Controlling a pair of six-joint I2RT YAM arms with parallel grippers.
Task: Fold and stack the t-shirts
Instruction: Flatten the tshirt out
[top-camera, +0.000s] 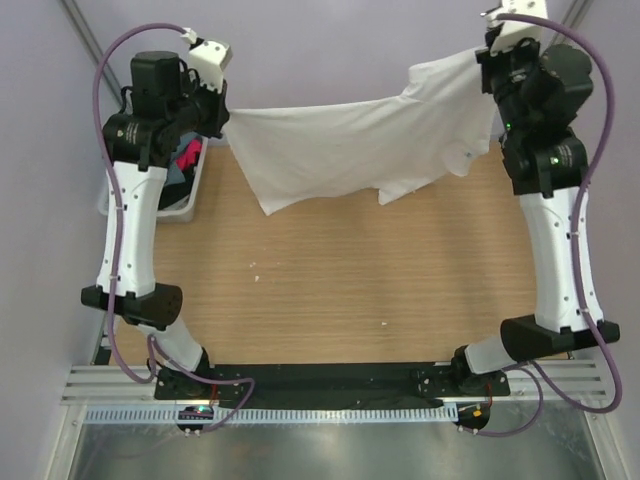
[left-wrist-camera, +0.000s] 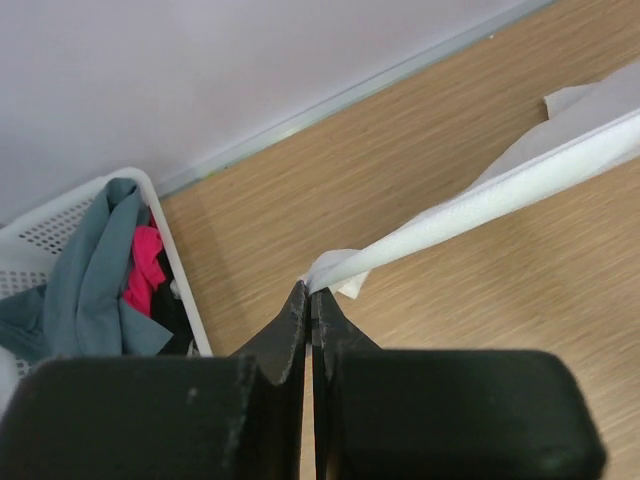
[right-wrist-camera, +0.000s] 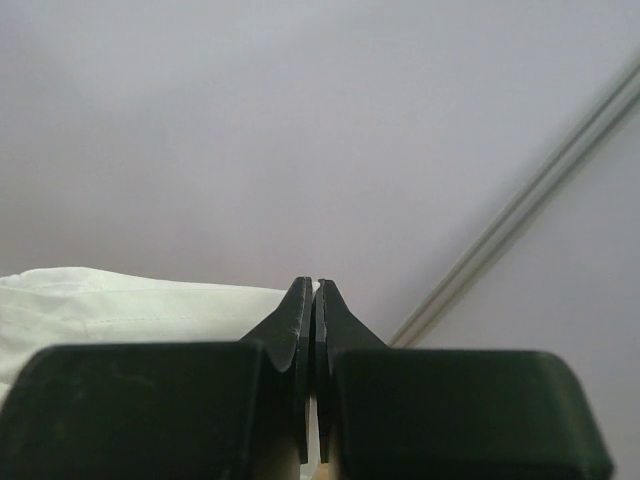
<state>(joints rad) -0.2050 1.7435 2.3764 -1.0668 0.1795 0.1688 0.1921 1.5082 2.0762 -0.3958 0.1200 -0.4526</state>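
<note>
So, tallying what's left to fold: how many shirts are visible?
4: white shirt held between left gripper and right gripper; grey-teal, pink and black ones in the basket. More may be hidden there.

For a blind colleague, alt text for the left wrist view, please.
The left claw is shut on an edge of the white t-shirt, stretched right over the wooden table. A white basket of grey-teal and pink shirts sits left.

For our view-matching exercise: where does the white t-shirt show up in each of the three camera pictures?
Top external: the white t-shirt hangs stretched across the upper middle.
Left wrist: a taut white band running from the left pincer at centre to the right edge.
Right wrist: lower left, ending at the right pincer.
Shared landmark: the pale wall behind the table.
</note>
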